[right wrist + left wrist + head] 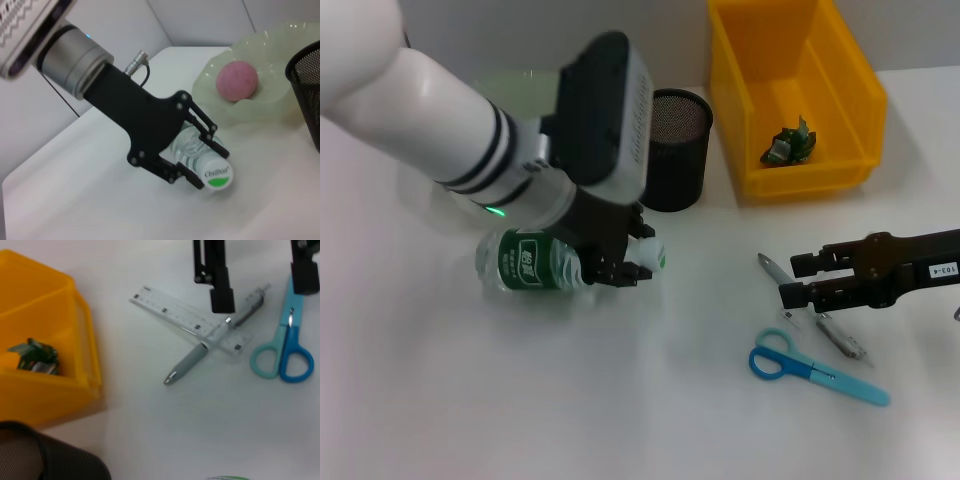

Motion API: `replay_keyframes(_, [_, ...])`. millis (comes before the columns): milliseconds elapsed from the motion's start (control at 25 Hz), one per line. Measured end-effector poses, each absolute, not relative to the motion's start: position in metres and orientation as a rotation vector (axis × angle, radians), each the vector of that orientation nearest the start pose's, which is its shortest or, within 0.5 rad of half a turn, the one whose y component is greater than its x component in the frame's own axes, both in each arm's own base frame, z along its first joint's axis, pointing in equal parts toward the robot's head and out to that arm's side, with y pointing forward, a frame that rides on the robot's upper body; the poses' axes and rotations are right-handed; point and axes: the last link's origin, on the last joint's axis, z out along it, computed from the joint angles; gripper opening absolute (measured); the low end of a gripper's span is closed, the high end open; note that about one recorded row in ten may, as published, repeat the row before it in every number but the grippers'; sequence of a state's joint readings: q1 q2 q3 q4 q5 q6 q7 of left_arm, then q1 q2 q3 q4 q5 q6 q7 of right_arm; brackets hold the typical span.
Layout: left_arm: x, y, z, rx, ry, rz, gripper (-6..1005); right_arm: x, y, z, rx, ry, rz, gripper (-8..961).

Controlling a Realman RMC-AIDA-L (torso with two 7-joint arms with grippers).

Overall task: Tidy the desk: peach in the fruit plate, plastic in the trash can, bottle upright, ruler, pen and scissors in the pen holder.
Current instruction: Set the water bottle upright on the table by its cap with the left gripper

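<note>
My left gripper [620,268] pinches the clear plastic bottle with the green label [530,262] lying on the white desk [640,400], so I should lift and tip it slowly

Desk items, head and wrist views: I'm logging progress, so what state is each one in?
Clear plastic bottle with green label: lying down, gripped by left gripper.
Pink peach: in pale green fruit plate.
Green plastic scrap: in yellow bin.
Blue scissors, grey pen, clear ruler: on desk.
Right gripper: open, above pen.
</note>
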State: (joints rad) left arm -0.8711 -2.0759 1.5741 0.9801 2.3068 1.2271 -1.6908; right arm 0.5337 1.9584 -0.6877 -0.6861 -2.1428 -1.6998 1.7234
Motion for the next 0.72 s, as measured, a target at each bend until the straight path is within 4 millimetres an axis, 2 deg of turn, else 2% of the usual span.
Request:
replay_keyframes(480, [-0.117,0.392,-0.055,-2.977,0.214,0.265,450,0.284,0.323,0.046,-2.801,1.026,0.502,721])
replay_keyframes(720, [-0.119,0.399,-0.036,-2.969,0.077,0.139,455,0.283,0.325,0.046,-2.808,0.999,0.498,721])
